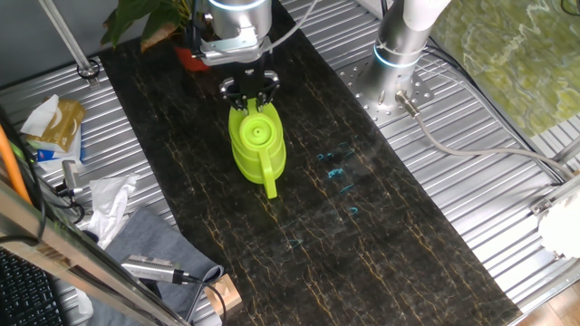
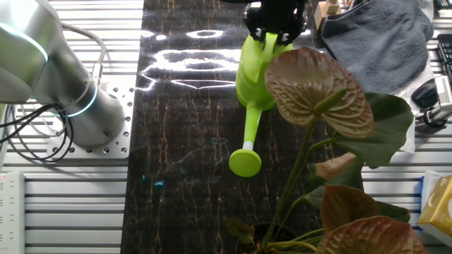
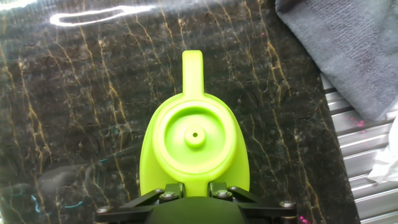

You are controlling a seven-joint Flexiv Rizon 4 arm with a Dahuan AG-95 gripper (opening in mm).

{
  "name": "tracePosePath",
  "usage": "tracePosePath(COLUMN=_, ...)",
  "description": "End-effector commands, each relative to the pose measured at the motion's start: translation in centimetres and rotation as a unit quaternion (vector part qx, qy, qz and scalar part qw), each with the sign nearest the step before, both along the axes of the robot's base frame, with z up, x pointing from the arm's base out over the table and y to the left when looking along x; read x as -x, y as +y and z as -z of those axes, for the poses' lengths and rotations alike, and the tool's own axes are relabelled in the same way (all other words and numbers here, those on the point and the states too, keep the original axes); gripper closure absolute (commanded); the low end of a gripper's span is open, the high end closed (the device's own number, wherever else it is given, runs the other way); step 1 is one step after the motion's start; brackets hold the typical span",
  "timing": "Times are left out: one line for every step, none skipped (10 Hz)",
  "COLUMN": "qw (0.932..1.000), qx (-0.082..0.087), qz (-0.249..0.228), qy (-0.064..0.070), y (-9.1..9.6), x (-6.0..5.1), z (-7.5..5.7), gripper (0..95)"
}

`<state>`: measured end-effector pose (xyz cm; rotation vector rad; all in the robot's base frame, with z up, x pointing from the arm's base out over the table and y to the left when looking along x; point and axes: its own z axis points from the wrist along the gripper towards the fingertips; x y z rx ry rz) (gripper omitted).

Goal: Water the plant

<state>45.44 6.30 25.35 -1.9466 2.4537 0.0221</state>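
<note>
A lime-green watering can (image 1: pixel 256 145) (image 2: pixel 258 77) (image 3: pixel 194 143) is held above the black marbled mat (image 1: pixel 362 226), its spout pointing toward the plant. My gripper (image 1: pixel 249 91) (image 2: pixel 275 32) (image 3: pixel 194 190) sits over the can's front, its fingers (image 3: pixel 174 188) pressed on both sides of the handle. The plant (image 1: pixel 136 18) stands just behind the gripper at the mat's far end, its red-orange pot (image 1: pixel 188 60) partly hidden by my hand. In the other fixed view the plant's broad leaves (image 2: pixel 318 85) fill the foreground and cover part of the can.
A grey cloth (image 1: pixel 154 240) (image 2: pixel 374 35) (image 3: pixel 342 50) lies beside the mat. White crumpled paper (image 1: pixel 109 204), a yellow packet (image 1: pixel 59 122) and cables lie on the ribbed metal table. The arm's base (image 1: pixel 399 54) (image 2: pixel 63 85) stands on the other side.
</note>
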Motion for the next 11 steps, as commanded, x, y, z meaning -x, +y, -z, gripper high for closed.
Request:
tracePosePath(qw=1.0000, qx=0.000, qz=0.001, qy=0.000, y=0.0, x=0.0, z=-1.4, gripper=95.0)
tracePosePath(qw=1.0000, qx=0.000, qz=0.001, qy=0.000, y=0.0, x=0.0, z=-1.5, gripper=95.0)
tracePosePath(qw=1.0000, qx=0.000, qz=0.001, qy=0.002, y=0.0, x=-0.1, z=-1.6, gripper=95.0)
tracePosePath(qw=1.0000, qx=0.000, qz=0.002, qy=0.004, y=0.0, x=-0.2, z=-1.9, gripper=95.0)
tracePosePath(qw=1.0000, qx=0.000, qz=0.002, qy=0.006, y=0.1, x=-0.3, z=-2.0, gripper=95.0)
tracePosePath(qw=1.0000, qx=0.000, qz=0.002, qy=0.008, y=0.2, x=-0.5, z=-2.3, gripper=95.0)
tracePosePath(qw=0.9999, qx=0.000, qz=0.002, qy=0.011, y=0.2, x=-0.6, z=-2.5, gripper=95.0)
tracePosePath(qw=0.9999, qx=0.000, qz=0.003, qy=0.013, y=0.3, x=-0.8, z=-2.8, gripper=95.0)
tracePosePath(qw=0.9999, qx=0.000, qz=0.006, qy=0.015, y=0.4, x=-0.9, z=-3.1, gripper=95.0)
tracePosePath(qw=0.9998, qx=-0.001, qz=0.007, qy=0.016, y=0.5, x=-0.9, z=-3.3, gripper=95.0)
tracePosePath(qw=0.9998, qx=-0.001, qz=0.008, qy=0.017, y=0.6, x=-1.1, z=-3.7, gripper=95.0)
